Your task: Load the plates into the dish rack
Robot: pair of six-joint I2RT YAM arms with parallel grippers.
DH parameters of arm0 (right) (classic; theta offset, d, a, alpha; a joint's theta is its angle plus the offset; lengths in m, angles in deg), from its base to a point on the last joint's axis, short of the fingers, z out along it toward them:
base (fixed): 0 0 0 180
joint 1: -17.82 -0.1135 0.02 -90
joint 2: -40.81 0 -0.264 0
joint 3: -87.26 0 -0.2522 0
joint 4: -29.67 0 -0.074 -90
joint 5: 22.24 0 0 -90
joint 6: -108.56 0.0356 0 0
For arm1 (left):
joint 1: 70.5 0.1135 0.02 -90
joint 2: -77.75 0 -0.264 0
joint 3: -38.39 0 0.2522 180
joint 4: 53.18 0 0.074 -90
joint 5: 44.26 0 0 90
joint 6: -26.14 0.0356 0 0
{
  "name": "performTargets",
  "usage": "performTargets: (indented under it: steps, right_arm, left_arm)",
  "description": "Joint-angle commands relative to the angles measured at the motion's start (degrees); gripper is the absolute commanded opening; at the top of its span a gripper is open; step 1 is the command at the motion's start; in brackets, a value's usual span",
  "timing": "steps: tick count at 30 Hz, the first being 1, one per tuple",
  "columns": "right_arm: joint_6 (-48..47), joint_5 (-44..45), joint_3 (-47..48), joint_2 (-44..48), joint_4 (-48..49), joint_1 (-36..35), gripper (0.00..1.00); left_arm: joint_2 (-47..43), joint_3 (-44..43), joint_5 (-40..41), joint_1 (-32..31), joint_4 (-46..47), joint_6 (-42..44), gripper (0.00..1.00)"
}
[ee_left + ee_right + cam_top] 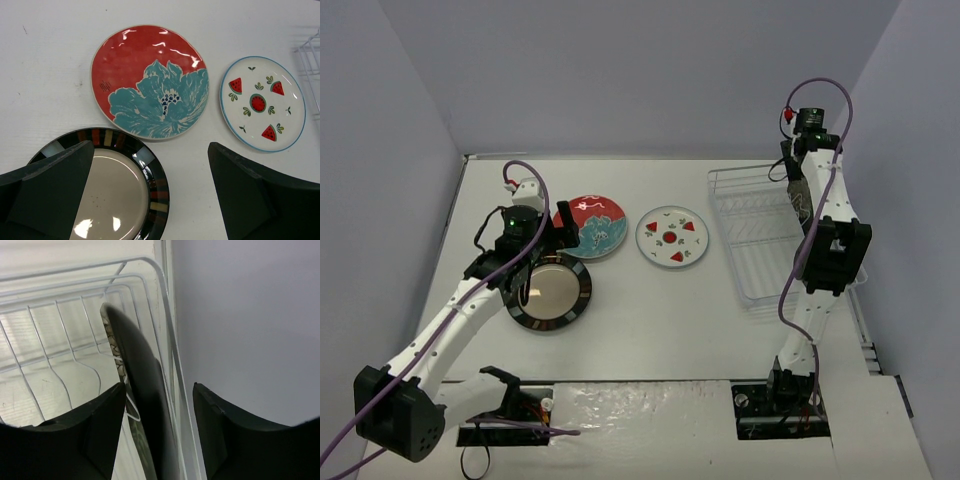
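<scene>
Right gripper (159, 390) is at the far end of the dish rack (740, 270). Its jaws are apart, with the round black plate (140, 365) between them. That plate stands on its edge among the wires, so I think it can stand alone. Left gripper (151, 147) hangs wide open over the black-rimmed plate (115, 195), holding nothing, maybe to pick it up. The red-and-teal plate (150, 80) and the watermelon plate (262, 102) lie flat on the table (650, 330). The dark plate's bottom is hidden. I cannot tell if a finger touches it.
</scene>
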Motion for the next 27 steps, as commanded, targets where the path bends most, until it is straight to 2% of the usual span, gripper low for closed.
performTargets:
  steps: [1,6,11,27]
  right_arm:
    - [2.3,4.4,2.8,1.7,3.3,0.7,0.70]
    - [3.7,8.0,3.0,4.0,6.2,0.8,0.88]
    - [6.4,14.9,0.7,8.7,12.7,1.0,0.95]
    - [6.9,11.3,-2.8,14.8,14.3,2.1,0.98]
  left_arm:
    - [-1.5,-2.5,0.0,0.4,2.2,0.8,0.97]
    - [-2.3,-2.7,0.0,0.5,1.6,0.6,0.97]
    - [-3.2,-2.7,0.4,0.5,0.1,0.1,0.97]
    - [-5.9,-3.2,1.3,0.5,-3.5,-0.9,0.97]
